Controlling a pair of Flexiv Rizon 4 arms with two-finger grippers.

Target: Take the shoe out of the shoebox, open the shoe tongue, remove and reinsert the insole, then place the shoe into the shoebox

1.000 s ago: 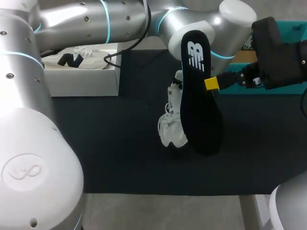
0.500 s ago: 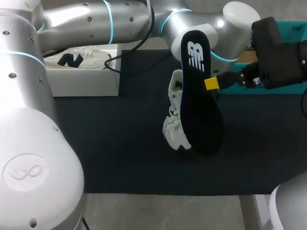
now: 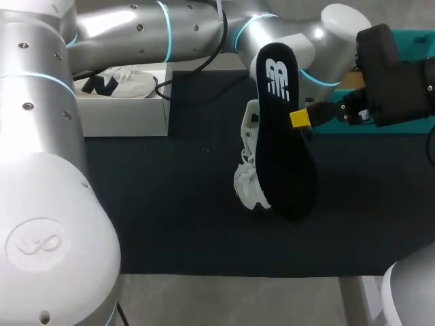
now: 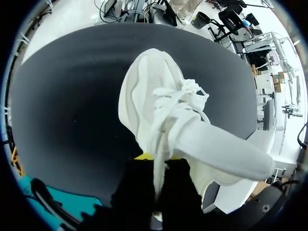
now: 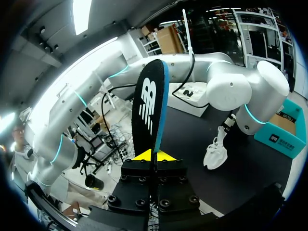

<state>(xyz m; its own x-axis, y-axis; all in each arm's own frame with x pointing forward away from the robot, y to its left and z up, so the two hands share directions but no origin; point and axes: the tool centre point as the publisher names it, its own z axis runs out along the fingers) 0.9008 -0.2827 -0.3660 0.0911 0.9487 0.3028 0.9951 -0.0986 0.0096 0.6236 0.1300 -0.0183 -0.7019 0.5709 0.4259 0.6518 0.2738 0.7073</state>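
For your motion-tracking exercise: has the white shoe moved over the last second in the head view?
Yes: the shoe swung slightly right, away from the shoebox.

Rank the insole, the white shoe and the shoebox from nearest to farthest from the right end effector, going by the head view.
1. insole: gripped by the right end effector itself, near the table's middle.
2. white shoe: just past the insole, on its left.
3. shoebox: farthest, at the table's far left.
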